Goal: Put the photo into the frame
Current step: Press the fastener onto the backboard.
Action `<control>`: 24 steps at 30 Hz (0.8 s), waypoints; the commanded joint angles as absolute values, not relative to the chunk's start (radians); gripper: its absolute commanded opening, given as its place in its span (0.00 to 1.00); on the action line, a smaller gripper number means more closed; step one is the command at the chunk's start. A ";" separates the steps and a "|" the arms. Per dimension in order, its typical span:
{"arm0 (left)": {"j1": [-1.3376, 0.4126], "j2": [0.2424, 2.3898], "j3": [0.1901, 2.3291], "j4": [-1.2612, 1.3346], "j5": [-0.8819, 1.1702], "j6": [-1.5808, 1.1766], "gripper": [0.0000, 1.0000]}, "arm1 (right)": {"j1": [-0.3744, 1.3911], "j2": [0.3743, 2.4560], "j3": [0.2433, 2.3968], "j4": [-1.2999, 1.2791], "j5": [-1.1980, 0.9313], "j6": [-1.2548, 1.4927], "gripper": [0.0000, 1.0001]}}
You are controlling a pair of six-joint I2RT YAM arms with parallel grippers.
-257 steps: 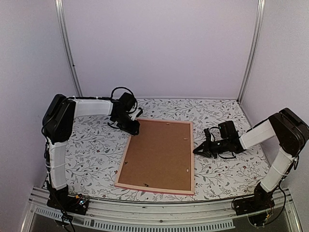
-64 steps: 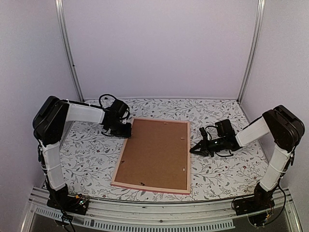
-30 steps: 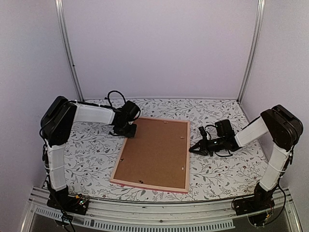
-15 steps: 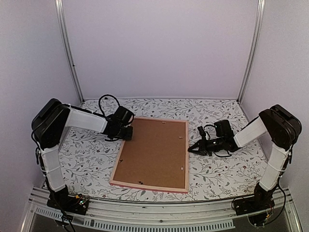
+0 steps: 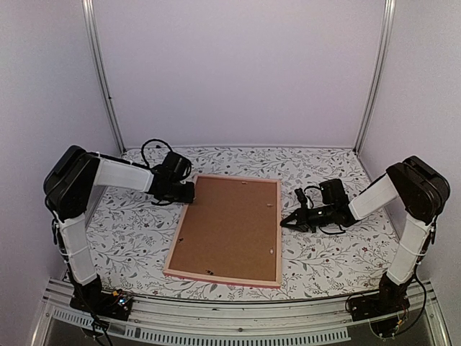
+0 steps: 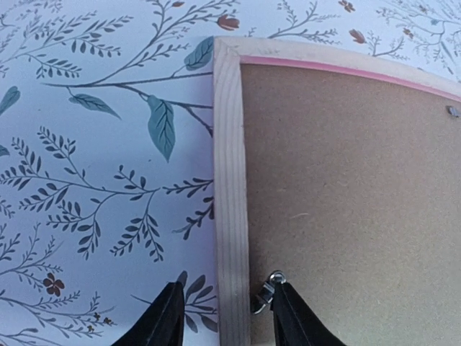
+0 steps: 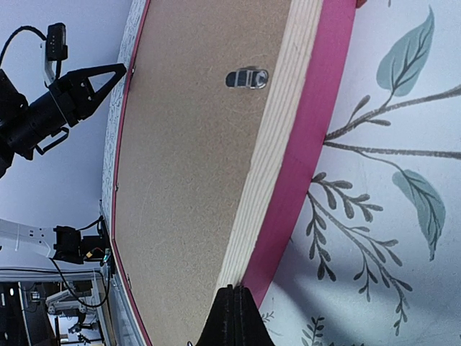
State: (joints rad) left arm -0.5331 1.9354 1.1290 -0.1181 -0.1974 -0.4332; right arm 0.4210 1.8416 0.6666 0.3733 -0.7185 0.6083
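The pink frame [image 5: 220, 278] lies face down on the floral table, its brown backing board [image 5: 230, 227] facing up. The photo is not in view. My left gripper [image 5: 189, 193] is at the frame's far left corner. In the left wrist view it [image 6: 227, 321] is open and straddles the pale wooden rail [image 6: 230, 180], with one finger on the table side and the other beside a small metal clip [image 6: 265, 292] on the board. My right gripper [image 5: 283, 223] is shut, its tip [image 7: 232, 317] against the right rail [image 7: 288, 144].
A metal turn clip [image 7: 247, 78] sits on the board near the right rail. More small clips dot the board's edges [image 5: 271, 251]. The floral tablecloth [image 5: 130, 231] lies around the frame. Walls and metal posts [image 5: 101, 79] enclose the back and sides.
Over the earlier frames the frame has slid to the left and turned a little. My left gripper has settled over the far left rail. My right gripper has followed the right rail leftward.
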 commanded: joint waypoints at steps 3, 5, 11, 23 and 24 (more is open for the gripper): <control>-0.520 1.950 1.190 -0.171 -0.125 -0.356 0.45 | 0.424 1.924 0.618 0.182 -0.592 0.583 0.00; -0.520 1.960 1.193 -0.175 -0.118 -0.343 0.45 | 0.424 1.927 0.618 0.184 -0.594 0.584 0.00; -0.520 1.989 1.200 -0.195 -0.087 -0.291 0.45 | 0.424 1.934 0.617 0.188 -0.597 0.584 0.00; -0.521 2.026 1.218 -0.246 -0.113 -0.215 0.37 | 0.423 1.943 0.628 0.187 -0.606 0.581 0.00; -0.520 2.029 1.219 -0.248 -0.116 -0.212 0.35 | 0.423 1.942 0.631 0.184 -0.606 0.580 0.00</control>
State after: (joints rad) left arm -0.5270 1.9888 1.2079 -0.2062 -0.1123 -0.2539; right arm 0.4179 1.8595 0.6682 0.3939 -0.7506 0.6071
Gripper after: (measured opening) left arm 0.371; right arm 0.005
